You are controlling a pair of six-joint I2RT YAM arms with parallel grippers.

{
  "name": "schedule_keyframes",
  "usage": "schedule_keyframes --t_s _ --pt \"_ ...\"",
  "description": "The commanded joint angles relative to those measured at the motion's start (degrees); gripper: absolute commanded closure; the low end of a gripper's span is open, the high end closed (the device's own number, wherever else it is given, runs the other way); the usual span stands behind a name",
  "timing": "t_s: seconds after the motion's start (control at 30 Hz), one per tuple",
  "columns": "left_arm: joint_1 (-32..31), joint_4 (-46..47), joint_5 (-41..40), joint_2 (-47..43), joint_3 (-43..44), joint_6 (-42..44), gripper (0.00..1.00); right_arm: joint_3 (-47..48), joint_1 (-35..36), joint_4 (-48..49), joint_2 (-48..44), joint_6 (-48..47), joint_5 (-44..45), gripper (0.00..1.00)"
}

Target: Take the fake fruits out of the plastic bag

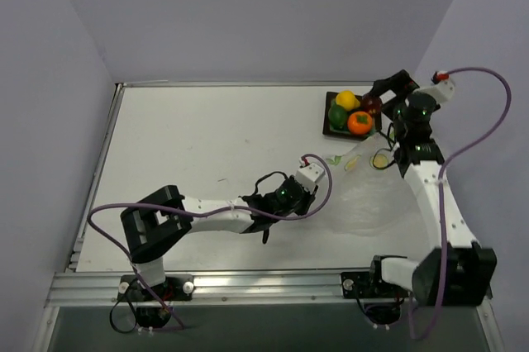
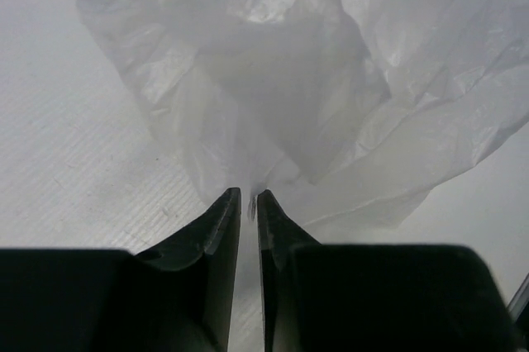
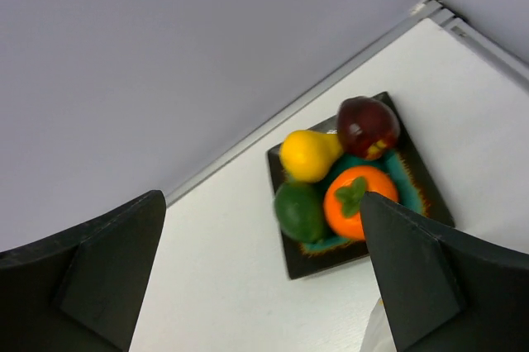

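Four fake fruits lie on a dark square tray (image 1: pixel 328 127) at the back right: a yellow one (image 1: pixel 348 100), a green one (image 1: pixel 337 115), an orange one (image 1: pixel 359 122) and a dark red one (image 1: pixel 372 105). The clear crinkled plastic bag (image 1: pixel 364 197) lies flat on the table with no fruit showing in it. My left gripper (image 2: pixel 245 195) is all but shut, with a wisp of the plastic bag's (image 2: pixel 273 79) near corner in the narrow slit between its tips. My right gripper (image 1: pixel 387 88) hovers by the tray, wide open (image 3: pixel 260 195) and holding nothing; the orange fruit (image 3: pixel 355 202) is partly behind its right finger (image 3: pixel 413 269).
Lilac walls close the table at the back and on both sides, and the tray stands near the back right corner. A metal rail (image 1: pixel 248 284) runs along the near edge. Purple cables (image 1: pixel 488 133) loop off both arms.
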Motion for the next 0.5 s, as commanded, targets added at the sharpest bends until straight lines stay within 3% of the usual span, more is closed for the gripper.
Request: schedule_keyframes --t_s 0.0,0.1,0.23,0.3,0.47 --pt "0.02 0.42 -4.04 -6.30 0.51 2.09 0.85 -9.29 2.43 1.96 -12.04 5.33 1.09 0.00" --pt "0.02 -0.63 -6.41 -7.79 1.12 2.10 0.71 -14.23 5.33 -0.84 -22.51 5.78 2.85 0.00" --pt "-0.42 -3.79 -7.30 -9.72 2.97 2.18 0.38 -14.16 5.42 -9.01 -30.34 3.41 3.29 0.00" --pt "-0.60 -4.93 -7.65 -11.31 3.24 2.10 0.02 -13.55 5.51 -10.87 -33.16 2.35 2.42 0.00" --pt "-2.09 -10.29 -11.24 -18.05 4.03 1.74 0.06 -9.86 5.51 -14.04 -36.49 1.47 -0.57 0.00"
